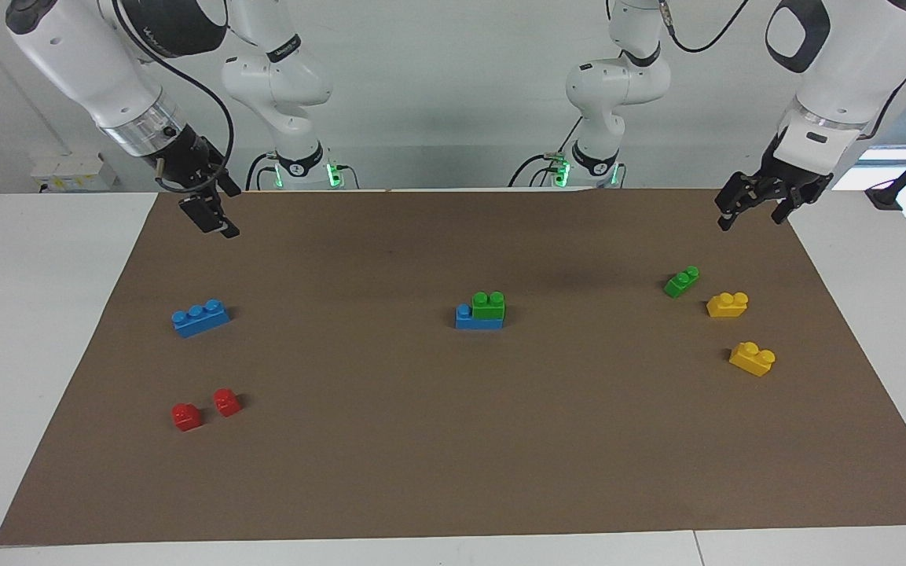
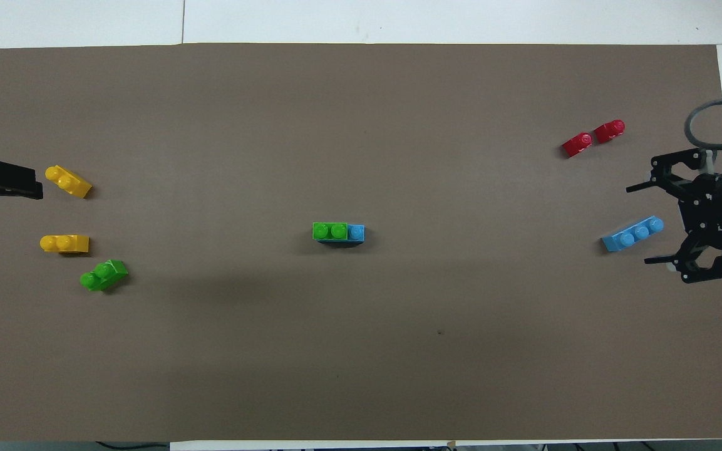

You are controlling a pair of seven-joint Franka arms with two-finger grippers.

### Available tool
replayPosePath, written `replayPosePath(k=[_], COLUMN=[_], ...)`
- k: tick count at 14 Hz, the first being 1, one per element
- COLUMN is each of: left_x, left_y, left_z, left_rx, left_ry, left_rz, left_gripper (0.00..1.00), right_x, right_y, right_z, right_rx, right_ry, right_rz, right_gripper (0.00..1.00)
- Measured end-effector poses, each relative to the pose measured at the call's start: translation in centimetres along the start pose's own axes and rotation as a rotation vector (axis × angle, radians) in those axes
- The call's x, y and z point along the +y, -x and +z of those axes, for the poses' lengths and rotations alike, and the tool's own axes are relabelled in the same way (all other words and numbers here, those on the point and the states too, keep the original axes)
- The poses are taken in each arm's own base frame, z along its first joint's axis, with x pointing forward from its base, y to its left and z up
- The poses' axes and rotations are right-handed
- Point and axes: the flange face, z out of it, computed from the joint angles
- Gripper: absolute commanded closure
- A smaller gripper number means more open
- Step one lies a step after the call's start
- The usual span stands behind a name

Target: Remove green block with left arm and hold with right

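The green block (image 1: pixel 489 306) (image 2: pixel 329 231) is a chunky two-stud brick at the middle of the brown mat. It sits on a blue brick (image 1: pixel 467 318) (image 2: pixel 355 233), one blue stud showing beside it. My left gripper (image 1: pixel 750 219) (image 2: pixel 5 181) hangs open and empty over the mat's edge at the left arm's end, well away from the block. Above the mat's edge at the right arm's end my right gripper (image 1: pixel 218 225) (image 2: pixel 636 224) is open too, holding nothing, over a loose blue three-stud brick (image 1: pixel 200 317) (image 2: pixel 633 233).
A smaller green brick (image 1: pixel 681 281) and two yellow bricks (image 1: pixel 727 304) (image 1: pixel 752 358) lie at the left arm's end. Two red bricks (image 1: pixel 186 416) (image 1: pixel 226 402) lie at the right arm's end, farther from the robots than the loose blue brick.
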Motion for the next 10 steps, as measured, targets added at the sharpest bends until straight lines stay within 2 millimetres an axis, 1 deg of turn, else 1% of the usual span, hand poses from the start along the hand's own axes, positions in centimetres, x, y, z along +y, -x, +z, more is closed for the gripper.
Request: replayPosePath(k=[3, 4, 8, 10], left_x=[0.0, 0.0, 0.3, 0.5], left_y=[0.0, 0.0, 0.1, 0.4], left_z=[0.0, 0.0, 0.0, 0.2], left_rx=[0.000, 0.000, -0.009, -0.027], left_ry=[0.000, 0.000, 0.000, -0.001], left_rz=[-0.001, 0.000, 0.005, 0.009], left_gripper=[0.00, 0.00, 0.00, 0.00], right_x=[-0.2, -0.4, -2.1, -2.5], right_y=[-0.7, -0.7, -0.8, -1.0], right_z=[1.3, 2.1, 6.1, 7.3], right_rx=[-0.048, -0.065, -0.153, -0.208], right_ry=[-0.009, -0.010, 0.021, 0.028], right_rz=[0.027, 0.032, 0.061, 0.073], right_gripper=[0.01, 0.01, 0.01, 0.02])
